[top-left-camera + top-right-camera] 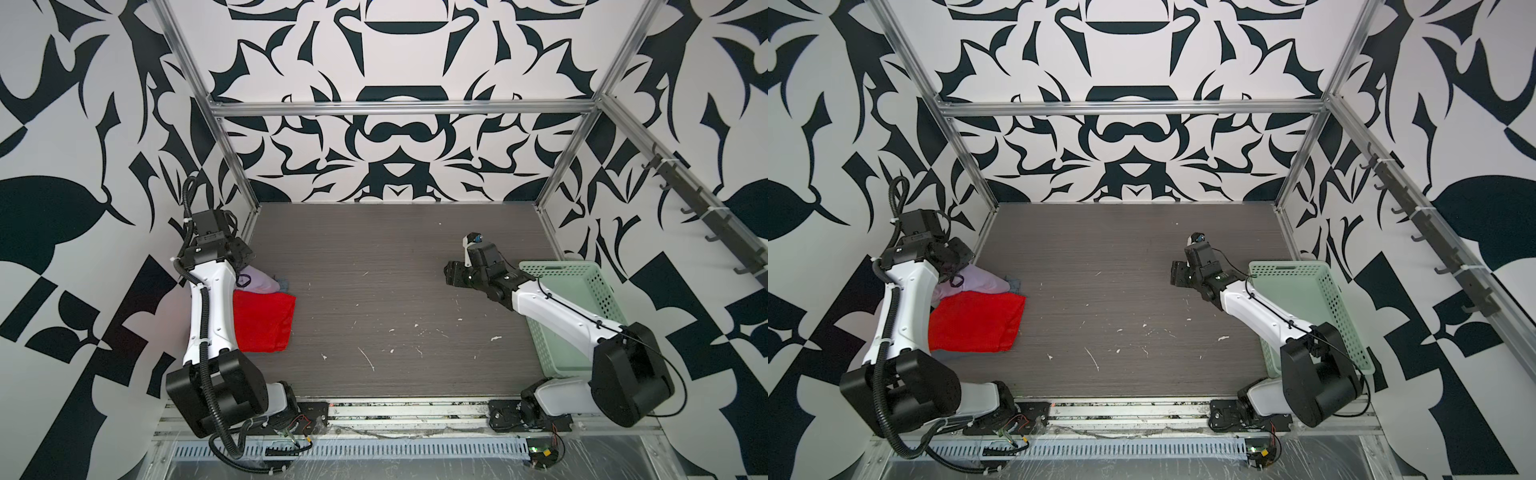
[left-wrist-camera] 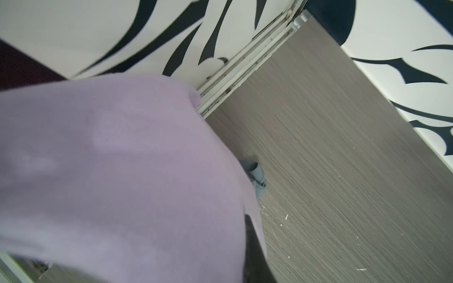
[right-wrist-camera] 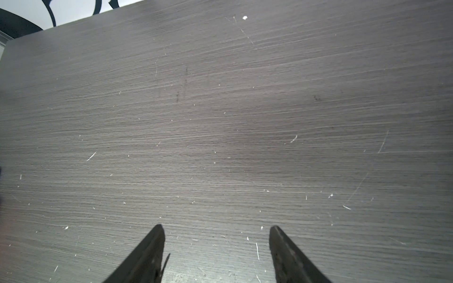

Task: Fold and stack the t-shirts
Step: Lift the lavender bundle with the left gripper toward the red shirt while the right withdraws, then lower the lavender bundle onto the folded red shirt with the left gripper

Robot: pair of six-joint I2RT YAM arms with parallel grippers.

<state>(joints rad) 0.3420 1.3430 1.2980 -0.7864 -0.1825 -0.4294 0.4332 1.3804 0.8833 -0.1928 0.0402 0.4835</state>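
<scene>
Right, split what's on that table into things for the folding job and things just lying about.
For the job: lavender t-shirt; red t-shirt; grey-blue t-shirt, only a corner showing past the lavender one.
Lying about: green basket.

The middle of the table (image 1: pixel 395 299) is bare, so there is lots of room to pass there. On the left side the red shirt (image 1: pixel 262 320) and the purple shirt (image 1: pixel 262 281) are in the way, beside the left arm (image 1: pixel 218 316). On the right side the green basket (image 1: pixel 604 299) fills the edge, under the right arm (image 1: pixel 557 311).
</scene>
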